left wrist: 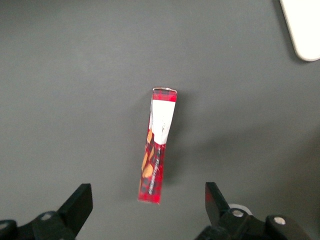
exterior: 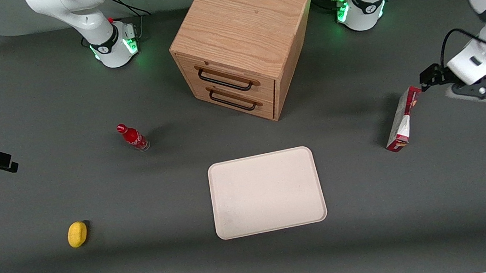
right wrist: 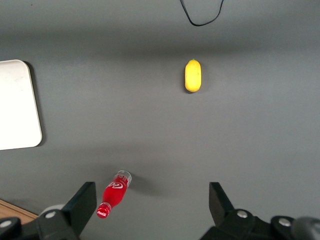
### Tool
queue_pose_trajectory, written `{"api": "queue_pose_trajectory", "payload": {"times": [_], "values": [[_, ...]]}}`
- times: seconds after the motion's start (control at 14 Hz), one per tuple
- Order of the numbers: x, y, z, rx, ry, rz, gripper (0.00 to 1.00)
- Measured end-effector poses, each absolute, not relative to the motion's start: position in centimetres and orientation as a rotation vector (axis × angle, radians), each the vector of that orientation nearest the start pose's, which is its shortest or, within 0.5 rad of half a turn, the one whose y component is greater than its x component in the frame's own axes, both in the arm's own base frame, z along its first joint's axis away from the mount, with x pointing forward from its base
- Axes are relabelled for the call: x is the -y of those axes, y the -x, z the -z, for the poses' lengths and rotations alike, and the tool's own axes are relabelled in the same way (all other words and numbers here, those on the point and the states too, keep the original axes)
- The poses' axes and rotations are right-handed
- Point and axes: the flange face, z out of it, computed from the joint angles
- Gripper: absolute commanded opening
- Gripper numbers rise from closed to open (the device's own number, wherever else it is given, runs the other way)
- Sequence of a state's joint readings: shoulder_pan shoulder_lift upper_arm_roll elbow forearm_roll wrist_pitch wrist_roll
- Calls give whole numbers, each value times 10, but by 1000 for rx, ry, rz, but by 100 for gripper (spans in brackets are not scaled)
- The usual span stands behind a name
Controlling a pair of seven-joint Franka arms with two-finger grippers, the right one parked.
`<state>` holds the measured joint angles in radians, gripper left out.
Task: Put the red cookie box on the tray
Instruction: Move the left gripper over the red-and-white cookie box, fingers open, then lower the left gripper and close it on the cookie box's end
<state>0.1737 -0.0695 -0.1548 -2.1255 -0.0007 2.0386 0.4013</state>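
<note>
A dark grey table (exterior: pixel 36 111) is seen from the front, with the red cookie box (exterior: pixel 403 120) standing on one long narrow edge toward the working arm's end of the table, well apart from the tray (exterior: pixel 266 192). The tray, cream-white with rounded corners, lies flat near the middle of the table, closer to the front edge, and nothing is carried on it. The left arm's gripper (left wrist: pixel 149 206) is held above the table just beside the upper end of the box, and nothing is gripped. In the left wrist view its two fingers (left wrist: pixel 78 204) are spread wide, and the box (left wrist: pixel 157 143) is seen below, lying lengthwise in the gap between them without being touched; a rounded corner of the tray (left wrist: pixel 302 30) is also caught there. A wooden two-drawer cabinet (exterior: pixel 244 39) is set farther from the front camera than the tray. Toward the parked arm's end, a small red bottle (exterior: pixel 133 137) is lying on its side, and a yellow lemon-like object (exterior: pixel 77 234) is placed nearer the front edge.
</note>
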Motion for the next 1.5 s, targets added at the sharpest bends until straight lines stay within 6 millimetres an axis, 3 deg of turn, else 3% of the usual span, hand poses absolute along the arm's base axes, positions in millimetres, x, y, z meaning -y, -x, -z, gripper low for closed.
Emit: {"api": "queue_pose_trajectory", "payload": {"times": [0.43,0.86,1.0,1.14,1.21,1.5], "values": [[-10,-517,-325,-797,2971,-20,100],[-2,-519,-254,-834,2996,-60,95],[0,-516,-242,-811,3010,-91,78],[0,-514,-240,-807,3013,-100,25],[0,-514,-239,-807,3013,-102,3],[0,-512,-238,-807,3014,-110,0]]}}
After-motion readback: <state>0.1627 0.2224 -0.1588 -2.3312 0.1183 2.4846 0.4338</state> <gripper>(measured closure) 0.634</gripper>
